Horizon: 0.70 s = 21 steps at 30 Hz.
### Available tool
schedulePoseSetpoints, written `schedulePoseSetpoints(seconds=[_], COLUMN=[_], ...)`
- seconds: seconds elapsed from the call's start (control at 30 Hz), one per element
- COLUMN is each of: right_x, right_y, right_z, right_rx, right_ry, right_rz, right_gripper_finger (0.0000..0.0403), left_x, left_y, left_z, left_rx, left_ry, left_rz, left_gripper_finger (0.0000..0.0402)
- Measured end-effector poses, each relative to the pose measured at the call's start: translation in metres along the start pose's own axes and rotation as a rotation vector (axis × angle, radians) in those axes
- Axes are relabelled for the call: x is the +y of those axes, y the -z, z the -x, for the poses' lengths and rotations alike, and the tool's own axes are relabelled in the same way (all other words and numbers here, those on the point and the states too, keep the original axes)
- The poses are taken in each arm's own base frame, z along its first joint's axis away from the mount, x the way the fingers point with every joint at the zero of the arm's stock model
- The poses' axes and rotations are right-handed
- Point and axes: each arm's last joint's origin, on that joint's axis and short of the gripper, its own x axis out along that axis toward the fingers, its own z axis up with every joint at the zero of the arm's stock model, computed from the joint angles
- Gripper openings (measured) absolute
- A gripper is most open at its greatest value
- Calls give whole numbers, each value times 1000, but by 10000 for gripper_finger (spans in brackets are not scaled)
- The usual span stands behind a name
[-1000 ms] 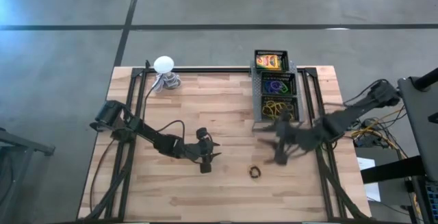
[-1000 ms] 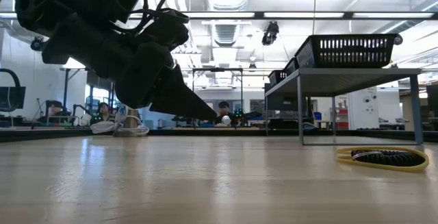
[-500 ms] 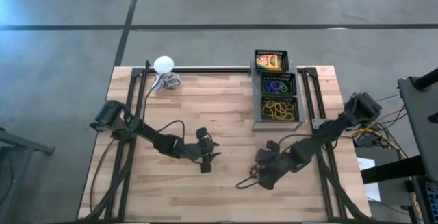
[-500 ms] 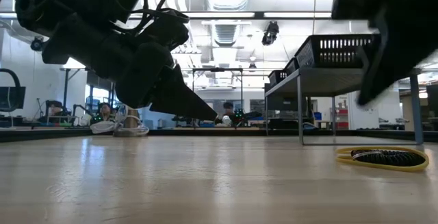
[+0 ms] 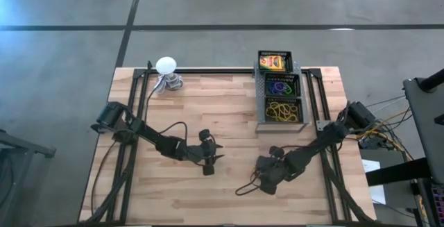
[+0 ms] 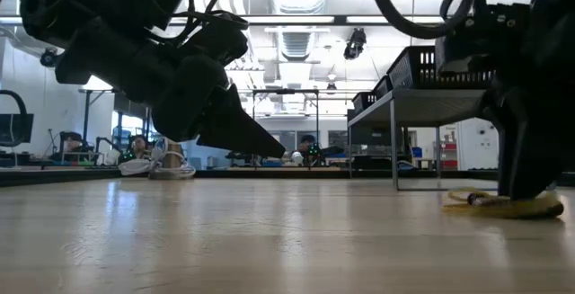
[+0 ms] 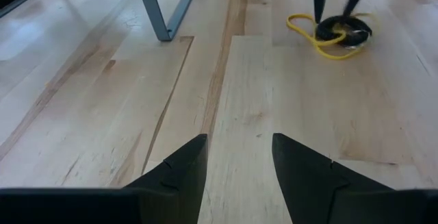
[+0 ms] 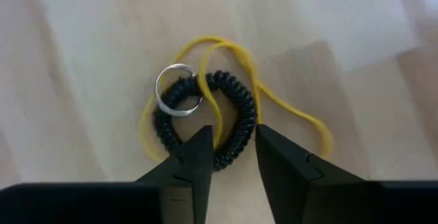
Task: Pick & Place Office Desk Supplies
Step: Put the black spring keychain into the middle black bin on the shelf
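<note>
My right gripper hangs narrowly parted over the black coil and rubber band. I risk lifting both tangled together. Left gripper waits mid-counter, parted.

no legible text, labels, brands or numbers anywhere

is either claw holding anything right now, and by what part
Nothing is held. The right claw is open over the black coil; the left claw is open and empty.

The high camera looks straight down on the whole worktop, the low one level across it, and only the right wrist camera has the coiled ring close up.
</note>
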Motion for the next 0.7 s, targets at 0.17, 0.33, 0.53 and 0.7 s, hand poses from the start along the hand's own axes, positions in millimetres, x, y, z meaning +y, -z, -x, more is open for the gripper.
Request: schedulePoseSetpoints(seconds=[0.17, 0.33, 0.53, 0.7], right_x=[-1, 1, 9, 23], right_y=[1, 3, 8, 3], right_z=[-1, 0, 5, 23], right_rx=[0, -3, -40, -119], right_ry=[8, 3, 9, 12], right_rz=[28, 103, 199, 247], right_gripper_finger=[77, 62, 19, 9], left_x=[0, 0, 0, 0], left_y=[0, 0, 0, 0], left_z=[0, 0, 0, 0], left_rx=[0, 1, 1, 1], left_ry=[0, 0, 0, 0], left_rz=[0, 0, 0, 0], left_gripper_finger=[168, 168, 168, 168])
